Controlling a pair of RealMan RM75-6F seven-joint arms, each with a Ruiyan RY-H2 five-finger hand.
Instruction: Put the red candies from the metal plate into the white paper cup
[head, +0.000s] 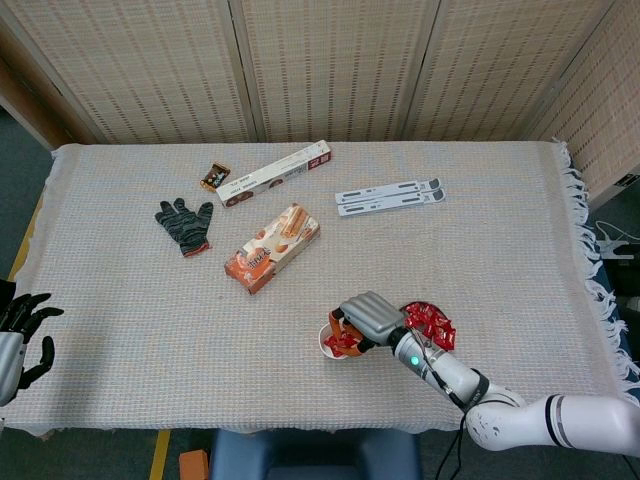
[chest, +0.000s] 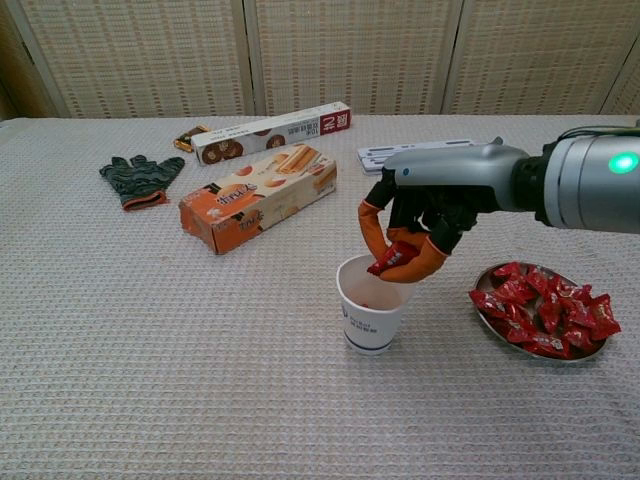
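My right hand (chest: 415, 225) (head: 365, 318) hovers just over the mouth of the white paper cup (chest: 374, 304) (head: 326, 345), pinching a red candy (chest: 392, 257) between its orange-tipped fingers. Red candy shows at the bottom of the cup. To the right, the metal plate (chest: 488, 326) holds a heap of red candies (chest: 545, 307) (head: 430, 323). At the table's near left edge, my left hand (head: 22, 330) hangs off the table, fingers spread and holding nothing.
An orange biscuit box (chest: 258, 197) lies behind the cup to the left. Farther back are a long chocolate box (chest: 272, 132), a dark glove (chest: 140, 178), a small wrapped snack (chest: 187, 138) and a white folded stand (chest: 430, 153).
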